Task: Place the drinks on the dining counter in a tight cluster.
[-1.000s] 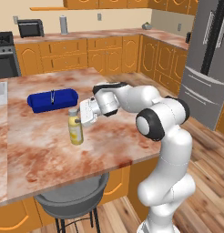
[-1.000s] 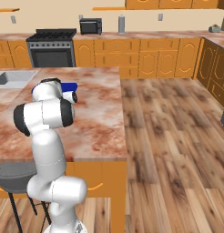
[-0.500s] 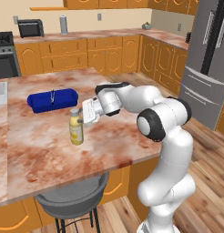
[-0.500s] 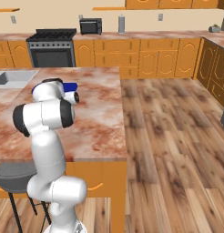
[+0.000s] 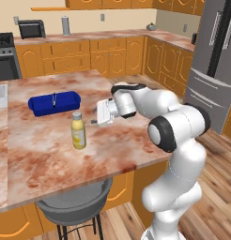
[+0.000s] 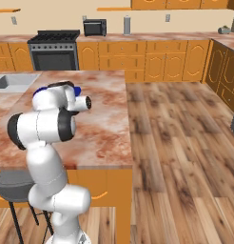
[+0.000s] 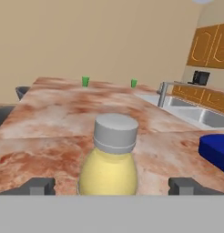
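Jaws: wide apart, holding nothing; gripper (image 5: 95,122) sits just beside the yellow bottle (image 5: 78,133), clear of it. Item: yellow bottle w/ grey cap, upright on the dining counter (image 5: 47,154), near the blue box (image 5: 54,102). Step, as you'd judge it: release done, bottle placed; you're at the back-off stage. Next move calls for a straight retreat w/o clipping the cap, then a fetch of the other drinks, to be set close against this one. Hand view: yellow bottle (image 7: 110,160) dead centre between the fingertips (image 7: 40,185), plus sink and faucet (image 7: 165,91) and two small green cups (image 7: 85,81) at the far edge, of which the base views give you only part of the sink. Right base view: arm's own bulk covers bottle and gripper; you get stove (image 6: 52,51) and floor instead.
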Available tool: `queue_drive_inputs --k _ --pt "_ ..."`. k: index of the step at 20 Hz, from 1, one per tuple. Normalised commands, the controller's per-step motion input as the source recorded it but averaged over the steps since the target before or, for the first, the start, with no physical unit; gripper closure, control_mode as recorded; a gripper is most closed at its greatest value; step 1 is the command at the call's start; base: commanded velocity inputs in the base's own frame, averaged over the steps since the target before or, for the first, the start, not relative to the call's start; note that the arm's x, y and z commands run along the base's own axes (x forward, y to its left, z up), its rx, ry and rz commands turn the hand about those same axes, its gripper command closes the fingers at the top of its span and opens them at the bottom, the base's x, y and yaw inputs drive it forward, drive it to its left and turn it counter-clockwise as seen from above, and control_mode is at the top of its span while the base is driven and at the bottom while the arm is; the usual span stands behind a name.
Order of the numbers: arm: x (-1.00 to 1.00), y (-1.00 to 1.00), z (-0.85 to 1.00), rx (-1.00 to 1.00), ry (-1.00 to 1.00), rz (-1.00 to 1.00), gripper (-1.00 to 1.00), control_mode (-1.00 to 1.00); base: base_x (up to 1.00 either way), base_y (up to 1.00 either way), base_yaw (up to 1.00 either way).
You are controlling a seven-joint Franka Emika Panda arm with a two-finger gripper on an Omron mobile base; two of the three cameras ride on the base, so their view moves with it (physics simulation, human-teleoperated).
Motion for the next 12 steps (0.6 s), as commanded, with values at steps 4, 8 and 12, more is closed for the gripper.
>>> queue_drive_inputs --k 4,8,12 --pt "-0.54 -0.79 0.73 0.05 0.13 -0.27 -1.00 -1.00 0.00 0.00 0.00" --pt "-0.52 -0.76 0.60 0.00 0.22 -0.36 -1.00 -1.00 0.00 0.00 0.00" --pt "-0.58 -0.53 0.70 -0.09 0.25 -0.34 -1.00 -1.00 0.00 0.00 0.00"
